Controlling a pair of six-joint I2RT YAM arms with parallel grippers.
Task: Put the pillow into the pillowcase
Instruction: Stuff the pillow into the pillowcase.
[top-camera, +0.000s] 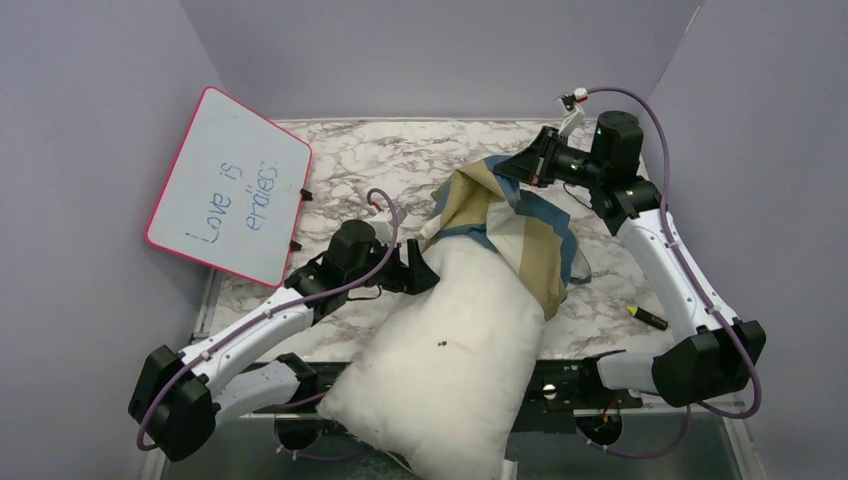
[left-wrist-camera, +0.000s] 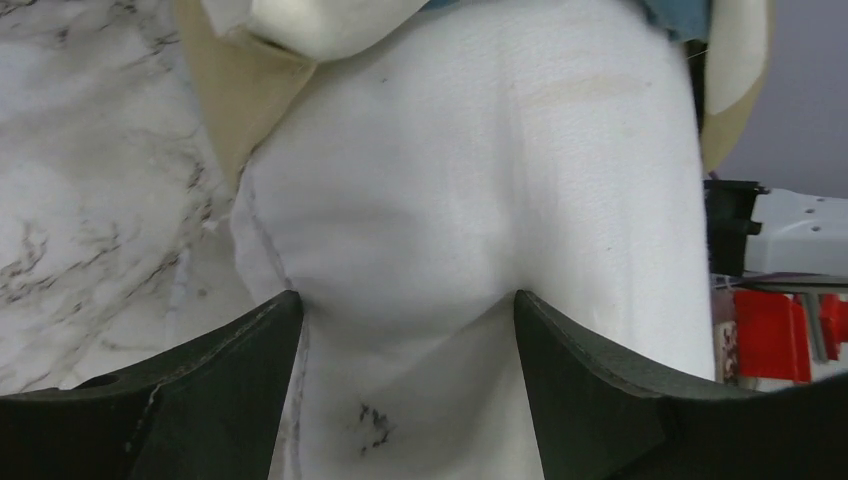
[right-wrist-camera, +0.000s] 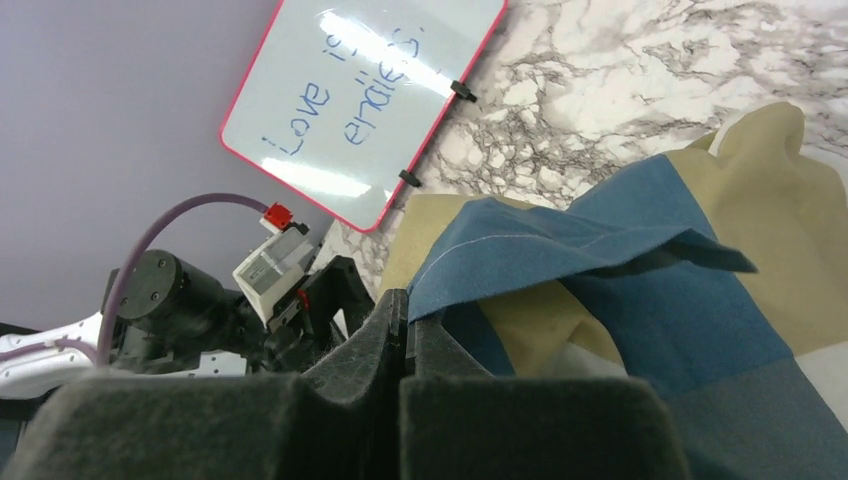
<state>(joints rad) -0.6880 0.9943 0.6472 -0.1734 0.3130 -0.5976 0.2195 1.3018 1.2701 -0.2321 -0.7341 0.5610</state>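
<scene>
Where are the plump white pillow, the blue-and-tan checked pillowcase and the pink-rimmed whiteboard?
plump white pillow (top-camera: 440, 365): top view, bare middle.
blue-and-tan checked pillowcase (top-camera: 470, 205): top view, tan block.
pink-rimmed whiteboard (top-camera: 232, 185): top view, writing face.

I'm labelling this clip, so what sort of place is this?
Probably a robotics test booth, not a home: plain lilac walls enclose a marble-patterned table, two robot arms are mounted at its near edge, and a whiteboard leans at the left.

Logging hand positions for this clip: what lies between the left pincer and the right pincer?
The pillowcase, drawn over the far end of the pillow, fills that stretch; the top external view shows it.
</scene>
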